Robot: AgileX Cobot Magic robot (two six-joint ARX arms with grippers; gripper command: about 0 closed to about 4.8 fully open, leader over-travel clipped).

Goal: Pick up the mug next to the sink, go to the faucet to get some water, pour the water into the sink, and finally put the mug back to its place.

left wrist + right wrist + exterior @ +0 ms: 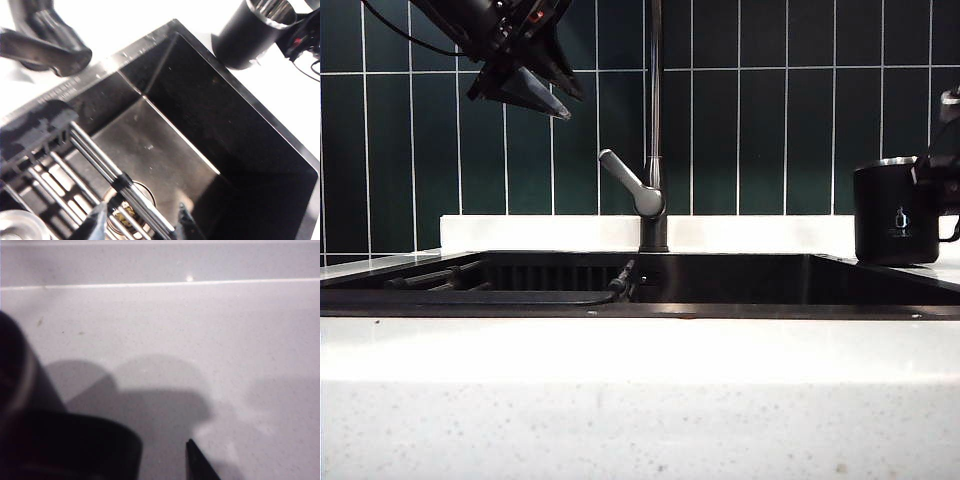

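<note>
Standing upright on the white counter (640,400) at the right end of the sink (740,278), the mug (896,212) is showing its pale logo toward the exterior camera, with its steel rim on top and its loop handle pointing to the right edge of that view. The right gripper (165,457) is sitting just beside the handle there, mostly cut off by the frame; its wrist camera is showing one dark fingertip (200,465) over bare counter and the mug's black wall at the side, so the jaws are looking parted with nothing between them, though the picture is blurred. The left gripper (525,90) is hanging high above the left part of the basin, well apart from the mug, its fingers partly open and holding nothing; its wrist camera is looking down into the sink at a rack of metal bars (95,165). The faucet (655,120) is rising behind the basin's middle, its grey lever (632,183) angled up to the left.
</note>
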